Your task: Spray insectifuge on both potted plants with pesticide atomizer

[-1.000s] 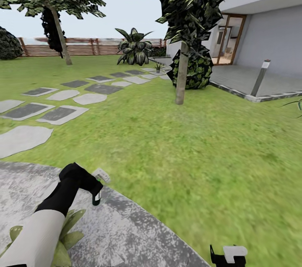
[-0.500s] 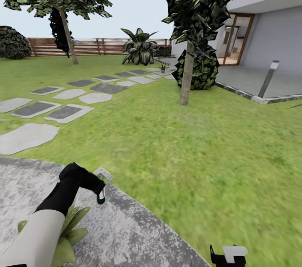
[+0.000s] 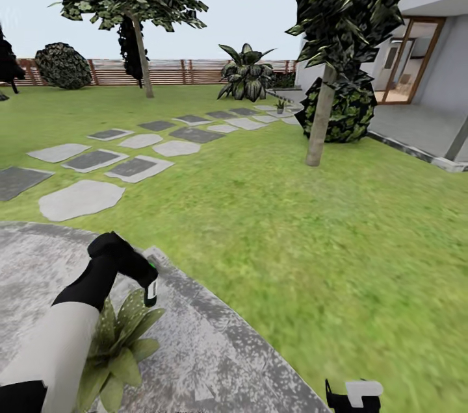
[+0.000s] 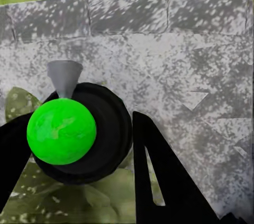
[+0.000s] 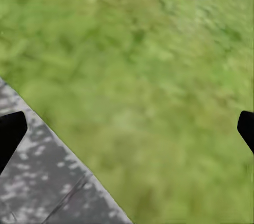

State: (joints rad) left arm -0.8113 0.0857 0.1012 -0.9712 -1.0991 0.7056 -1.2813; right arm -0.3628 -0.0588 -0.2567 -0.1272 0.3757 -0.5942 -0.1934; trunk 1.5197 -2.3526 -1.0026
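Over the paved patio, left claw clamping pesticide atomizer, potted plant half hidden, right claw spread empty.

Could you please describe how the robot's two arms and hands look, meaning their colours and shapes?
In the head view the left arm has a whitish, rounded forearm that ends in a black wrist and a black left hand. In the left wrist view its fingers are flat black tapering blades, one with a narrow slot. The right hand is black with a whitish block on top. No cables or markings are visible.
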